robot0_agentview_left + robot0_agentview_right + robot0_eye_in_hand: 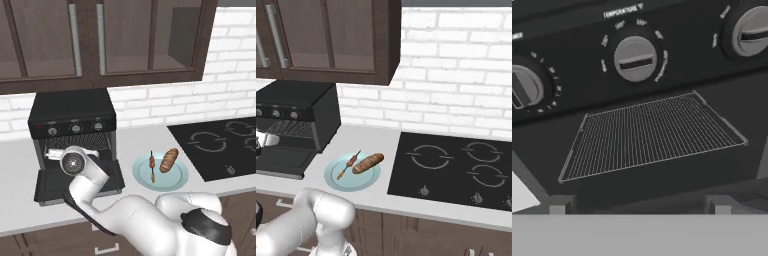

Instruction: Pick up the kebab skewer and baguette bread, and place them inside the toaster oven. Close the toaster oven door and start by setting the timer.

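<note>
Skewer [152,166] and bread [169,160] lie on plate [145,181], centre frame, desk right of open oven [72,120]. Jaws spread, empty. Skewer likely light, thin; grasp mid-stick.

White brick wall [456,75], dark wood cabinets [100,40], grey counter [20,165]

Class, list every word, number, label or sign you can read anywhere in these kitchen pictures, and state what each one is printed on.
"TEMPERATURE °F": white lettering on the toaster oven panel, above the middle knob; the last characters are blurred, so that part is uncertain.
Small markings ringing the three knobs: too blurred to read.
A partial label at the panel's top left: unreadable.
Ring and dot signs on the cooktop: symbols only, no words.
</note>
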